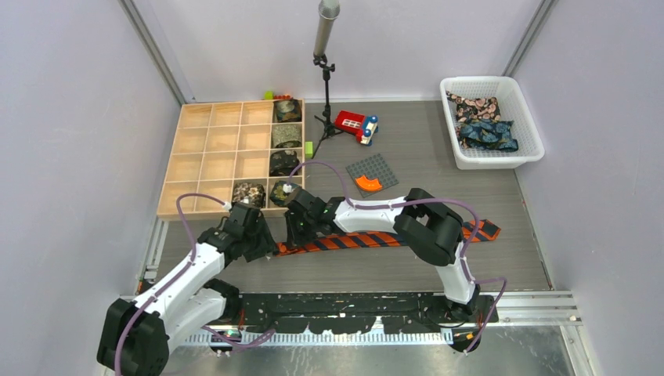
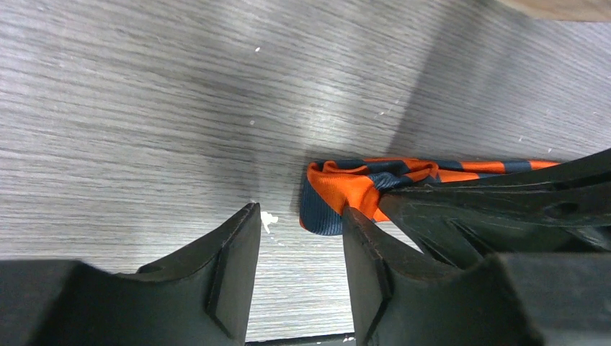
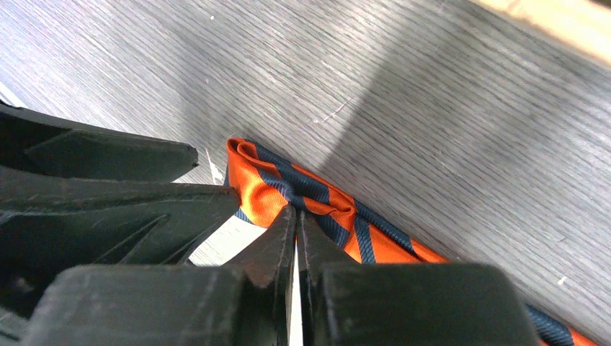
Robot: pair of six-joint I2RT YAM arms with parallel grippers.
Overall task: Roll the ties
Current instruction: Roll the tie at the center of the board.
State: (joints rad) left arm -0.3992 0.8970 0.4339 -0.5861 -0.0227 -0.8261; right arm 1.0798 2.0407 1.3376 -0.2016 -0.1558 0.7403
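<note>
The orange-and-dark striped tie (image 1: 376, 239) lies flat across the near table, running left to right. Its left end (image 2: 339, 194) is folded over into a small first curl. My right gripper (image 3: 295, 210) is shut on that folded end of the tie (image 3: 317, 198); in the top view it (image 1: 300, 233) sits at the tie's left end. My left gripper (image 2: 301, 213) is open and empty just left of the curl, with its right finger (image 2: 367, 259) touching the fold. In the top view it (image 1: 266, 241) is beside the tie's left tip.
A wooden compartment box (image 1: 211, 157) at the back left holds several rolled ties (image 1: 286, 135) in its right column. A white basket (image 1: 526, 129) at the back right holds dark patterned ties (image 1: 487, 133). A red toy car (image 1: 356, 125), a grey studded plate (image 1: 373, 168) and a microphone stand (image 1: 325, 70) stand behind.
</note>
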